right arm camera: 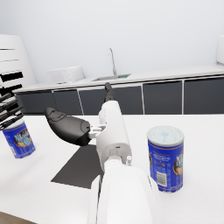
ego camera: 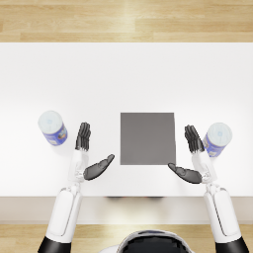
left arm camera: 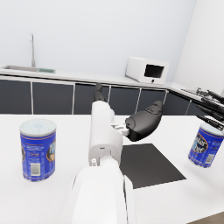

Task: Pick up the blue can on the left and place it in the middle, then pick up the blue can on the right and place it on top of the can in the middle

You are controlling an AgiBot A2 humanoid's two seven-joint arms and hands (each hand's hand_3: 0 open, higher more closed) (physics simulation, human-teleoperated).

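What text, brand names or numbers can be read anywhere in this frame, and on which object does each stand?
Only one brand name can be read.
Left blue can: white and yellow label print and a small picture, too blurred to read.
Right blue can: large white lettering, partly cut off by the can's curve, reading "Master Chef", and a pale fine-print panel, blurred; not legible.
Grey mat, microwave, cabinets: no text visible.

Smooth white arms end in dark, glossy left hand (ego camera: 90, 155) and right hand (ego camera: 191, 158).
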